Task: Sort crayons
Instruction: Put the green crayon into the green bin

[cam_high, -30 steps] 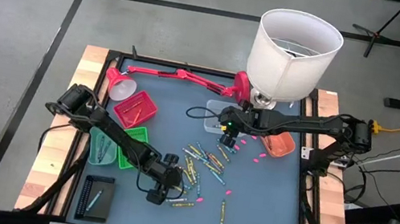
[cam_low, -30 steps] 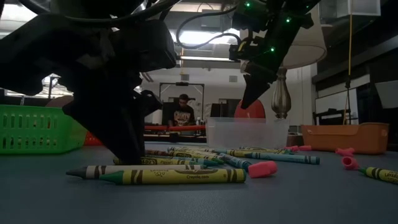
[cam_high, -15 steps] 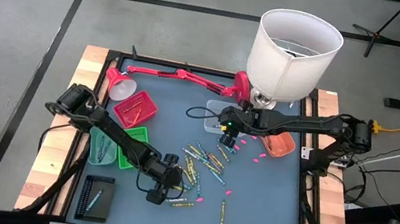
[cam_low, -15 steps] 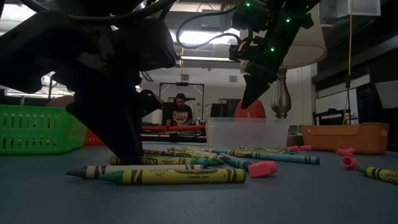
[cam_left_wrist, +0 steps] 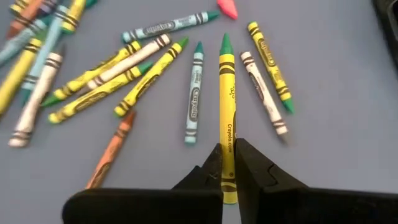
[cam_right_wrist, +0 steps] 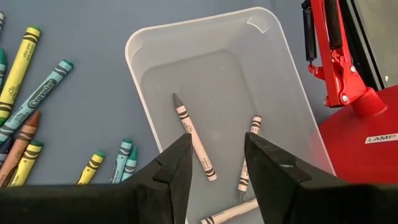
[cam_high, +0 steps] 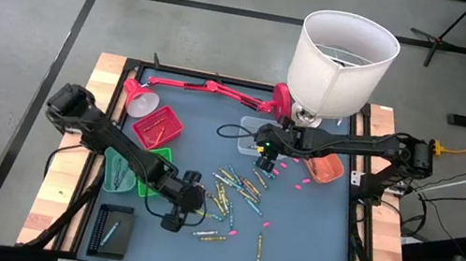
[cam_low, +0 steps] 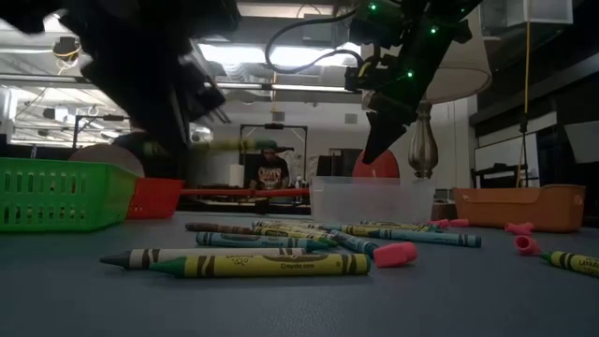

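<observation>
1. Desk [cam_high: 293, 226]: blue-grey surface with wooden side rails, carrying a white-shaded lamp [cam_high: 344, 59], a red folding lamp [cam_high: 212, 87] and several small trays along the left side and far edge.
2. Left arm: reached in from the left rail toward the near middle of the desk. Left claw [cam_left_wrist: 227, 163] lifted clear of the surface and clamped tight on one yellow-green crayon [cam_left_wrist: 226, 118], gripped near its blunt end, green tip pointing forward past the fingers.
3. Right arm: stretched in from the right rail. Right claw [cam_right_wrist: 215, 163] hung above the clear tray [cam_right_wrist: 273, 81], fingers spread, holding nothing.
4. Trays: red tray [cam_high: 158, 127] and green tray [cam_high: 155, 160] at the left, orange tray [cam_high: 325, 169] at the right, clear tray by the lamp base with three grey crayons [cam_right_wrist: 194, 140] lying in it.
5. Loose crayons [cam_high: 237, 188]: scattered flat across the middle of the desk, many overlapping or touching, in yellow, green, blue, white and orange; a few pink bits [cam_high: 267, 223] among them.
6. Handling, judged: light, stiff, paper-wrapped wax sticks, likely to roll and to snap under hard squeeze. Best taken across the wrapped middle, fingers square to the length; an end hold, as on the held crayon, likely to let it swing or slip.
7. Picking, judged: isolated sticks at the edge of the scatter easier than overlapped ones.
</observation>
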You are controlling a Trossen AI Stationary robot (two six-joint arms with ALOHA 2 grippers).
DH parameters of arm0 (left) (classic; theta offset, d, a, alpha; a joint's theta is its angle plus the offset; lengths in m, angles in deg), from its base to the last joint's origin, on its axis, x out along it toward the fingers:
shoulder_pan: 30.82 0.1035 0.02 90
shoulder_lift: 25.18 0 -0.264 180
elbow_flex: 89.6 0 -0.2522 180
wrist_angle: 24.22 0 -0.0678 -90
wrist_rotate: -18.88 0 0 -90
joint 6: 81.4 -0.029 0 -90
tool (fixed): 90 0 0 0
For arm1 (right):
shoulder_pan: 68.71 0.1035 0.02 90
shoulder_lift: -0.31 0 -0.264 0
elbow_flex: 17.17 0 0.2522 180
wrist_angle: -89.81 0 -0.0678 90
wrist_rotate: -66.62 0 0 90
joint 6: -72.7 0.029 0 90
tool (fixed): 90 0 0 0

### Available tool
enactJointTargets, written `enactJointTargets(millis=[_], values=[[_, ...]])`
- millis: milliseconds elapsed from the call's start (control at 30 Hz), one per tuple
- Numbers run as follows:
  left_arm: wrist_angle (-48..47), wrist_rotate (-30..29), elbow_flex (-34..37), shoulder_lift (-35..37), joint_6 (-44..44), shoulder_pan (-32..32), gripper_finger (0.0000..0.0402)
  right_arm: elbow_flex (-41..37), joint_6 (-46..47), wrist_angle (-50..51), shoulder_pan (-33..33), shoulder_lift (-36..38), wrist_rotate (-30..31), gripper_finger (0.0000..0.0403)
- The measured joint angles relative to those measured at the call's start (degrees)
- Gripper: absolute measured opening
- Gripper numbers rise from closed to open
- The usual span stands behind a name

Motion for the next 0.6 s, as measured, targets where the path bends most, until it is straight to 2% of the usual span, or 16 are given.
enactJointTargets(millis=[400,600], values=[[-14.6,-4.1,-0.11,12.61,4.99,0.02,0.0012,0.0,0.04,0.0,0.01,0.0,-0.01,0.0144],[-26.99,-7.61,-0.11,16.6,12.79,0.02,0.0012,0.0,1.73,-0.05,-0.01,0.0,-2.89,0.0144]])
